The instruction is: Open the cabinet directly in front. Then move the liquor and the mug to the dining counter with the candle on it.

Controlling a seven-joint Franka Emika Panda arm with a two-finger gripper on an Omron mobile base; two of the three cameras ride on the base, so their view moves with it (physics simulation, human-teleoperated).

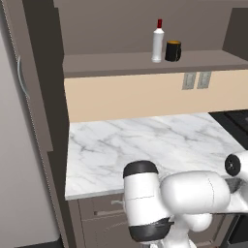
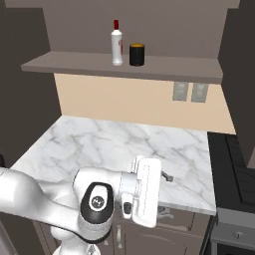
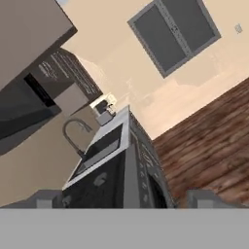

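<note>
White liquor (image 1: 158,42) and black mug (image 1: 173,51) on open cabinet (image 1: 145,62) shelf. Gripper (image 3: 124,197) jaws apart, empty. Next: reach for liquor.

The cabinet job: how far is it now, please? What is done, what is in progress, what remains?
Done: the cabinet looks open, its shelf exposed with the liquor and the mug standing side by side on it. In hand: nothing; the gripper is open and empty, pointing away toward a stove and floor. Left: carry both the bottle and the mug to the dining counter with the candle.
</note>
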